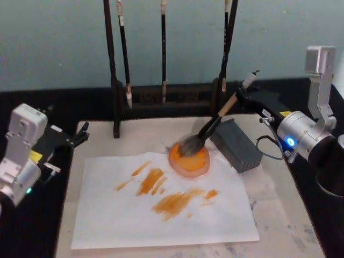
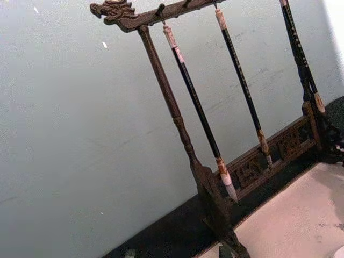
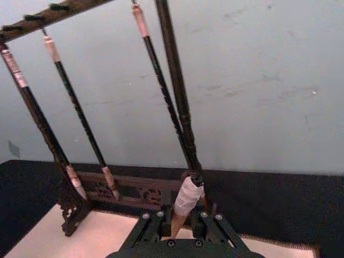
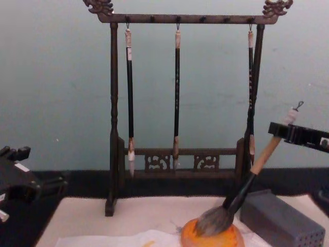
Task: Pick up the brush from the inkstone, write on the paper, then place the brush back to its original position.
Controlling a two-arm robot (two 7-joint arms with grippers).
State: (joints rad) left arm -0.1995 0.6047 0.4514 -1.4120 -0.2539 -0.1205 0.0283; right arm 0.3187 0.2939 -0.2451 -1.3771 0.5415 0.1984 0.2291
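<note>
Your right pincer (image 1: pixel 243 98) clamps the brush (image 1: pixel 212 124) near its cap, tilted so the bristles rest on the inkstone (image 1: pixel 189 164) toward the table's (image 1: pixel 70 105) far edge, since the paper (image 1: pixel 107 215) is already marked; left arm (image 1: pixel 24 153) parked at left edge.

The brush (image 1: pixel 215 119) rests on the inkstone (image 1: pixel 191 164) at the paper (image 1: pixel 161 226)'s far edge.

wall (image 4: pixel 56 92): plain pale teal | tabletop (image 4: pixel 169 189): black, possibly cloth | light: soft
</note>
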